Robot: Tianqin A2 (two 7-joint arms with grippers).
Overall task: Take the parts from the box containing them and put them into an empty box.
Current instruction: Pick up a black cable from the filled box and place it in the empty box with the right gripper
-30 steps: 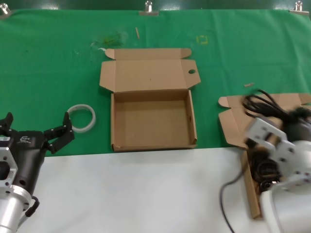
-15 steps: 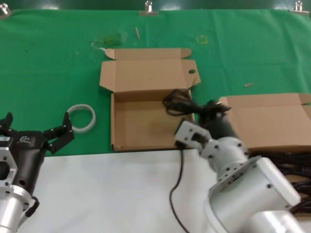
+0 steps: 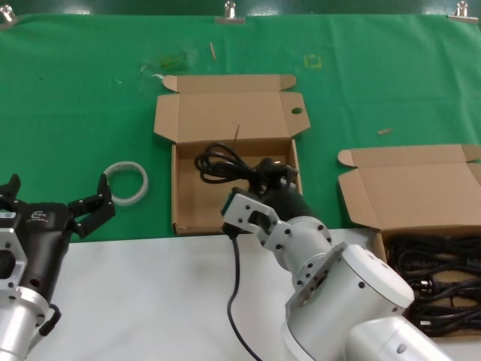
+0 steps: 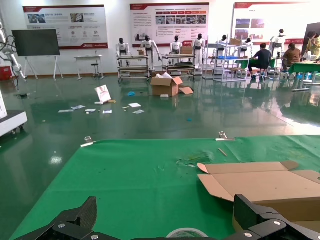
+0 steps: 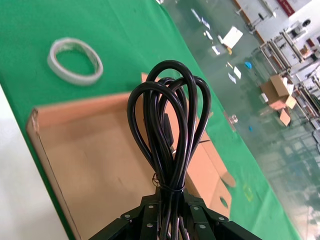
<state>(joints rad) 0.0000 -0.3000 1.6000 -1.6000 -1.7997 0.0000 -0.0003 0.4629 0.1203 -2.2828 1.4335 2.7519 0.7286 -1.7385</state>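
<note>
Right gripper (image 3: 264, 174) reaches forward, fingers clamped; left gripper (image 3: 56, 197) is held up, fingers spread.

White tape ring (image 3: 125, 183) on green cloth (image 3: 75, 98), white table edge (image 3: 150, 293) below

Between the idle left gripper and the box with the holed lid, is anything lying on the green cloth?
Yes: in the head view a white tape ring lies between the left gripper and the empty box.

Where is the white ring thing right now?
The white ring lies flat on the green cloth, on the robot's left in the head view. It sits between the left gripper and the empty box, touching neither.
</note>
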